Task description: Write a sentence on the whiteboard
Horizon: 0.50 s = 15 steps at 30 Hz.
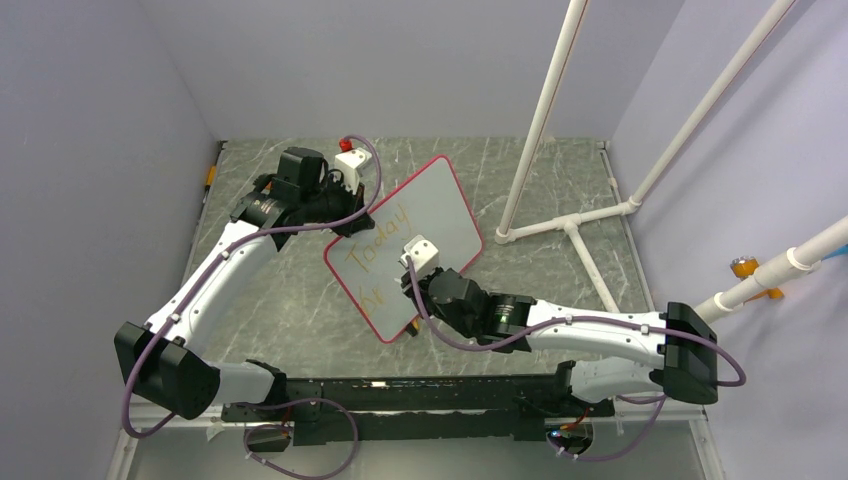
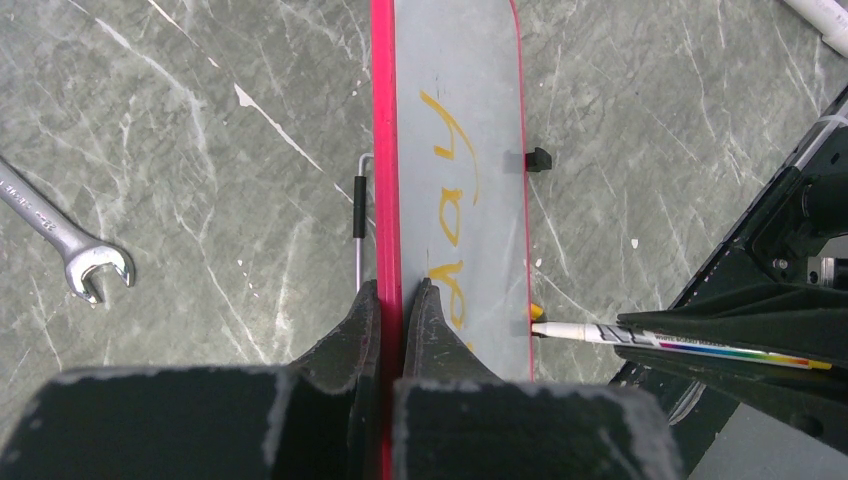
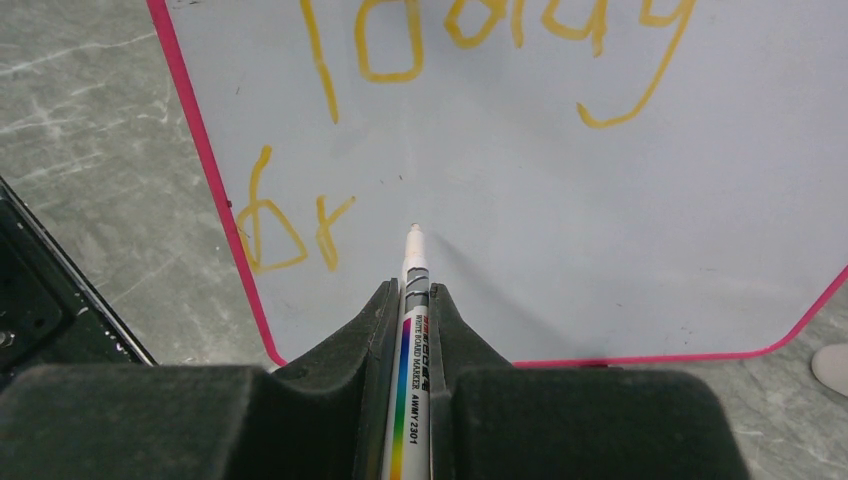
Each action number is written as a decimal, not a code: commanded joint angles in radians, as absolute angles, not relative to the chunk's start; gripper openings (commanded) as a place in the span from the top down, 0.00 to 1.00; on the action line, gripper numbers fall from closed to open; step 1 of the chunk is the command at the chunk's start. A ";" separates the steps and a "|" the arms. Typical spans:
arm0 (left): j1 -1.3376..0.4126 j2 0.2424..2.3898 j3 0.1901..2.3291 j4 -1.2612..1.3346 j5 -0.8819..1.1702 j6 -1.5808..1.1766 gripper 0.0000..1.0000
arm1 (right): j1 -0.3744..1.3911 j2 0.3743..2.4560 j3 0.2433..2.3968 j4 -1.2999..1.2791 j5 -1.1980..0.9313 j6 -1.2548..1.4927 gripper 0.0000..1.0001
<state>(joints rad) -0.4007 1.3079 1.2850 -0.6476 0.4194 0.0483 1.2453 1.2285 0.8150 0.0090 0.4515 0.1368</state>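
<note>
The whiteboard (image 1: 435, 205), pink-framed, stands tilted on the table. My left gripper (image 1: 347, 226) is shut on its upper-left frame edge; in the left wrist view the fingers pinch the pink frame (image 2: 386, 150) at the gripper (image 2: 392, 290). The sentence (image 1: 378, 250) in orange-yellow reads "Today" (image 3: 480, 25) with "br" (image 3: 290, 225) below. My right gripper (image 3: 411, 290) is shut on a white marker (image 3: 412, 350). Its tip (image 3: 414, 232) points at the board just right of "br"; contact cannot be told. The marker also shows in the left wrist view (image 2: 600, 333).
A white pipe frame (image 1: 570, 222) stands right of the board, with slanted poles rising from it. A steel wrench (image 2: 60, 240) lies on the marble table left of the board. A thin metal rod with a black sleeve (image 2: 359, 205) sits behind the board. Walls close three sides.
</note>
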 commanded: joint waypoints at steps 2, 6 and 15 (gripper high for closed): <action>-0.400 1.319 1.267 -0.704 0.235 0.153 1.00 | 1.219 1.181 0.792 0.073 0.393 0.180 1.00; -0.400 1.318 1.267 -0.702 0.236 0.152 1.00 | 1.207 1.180 0.783 0.084 0.369 0.189 1.00; -0.400 1.316 1.266 -0.702 0.238 0.152 1.00 | 1.192 1.185 0.779 0.107 0.335 0.190 1.00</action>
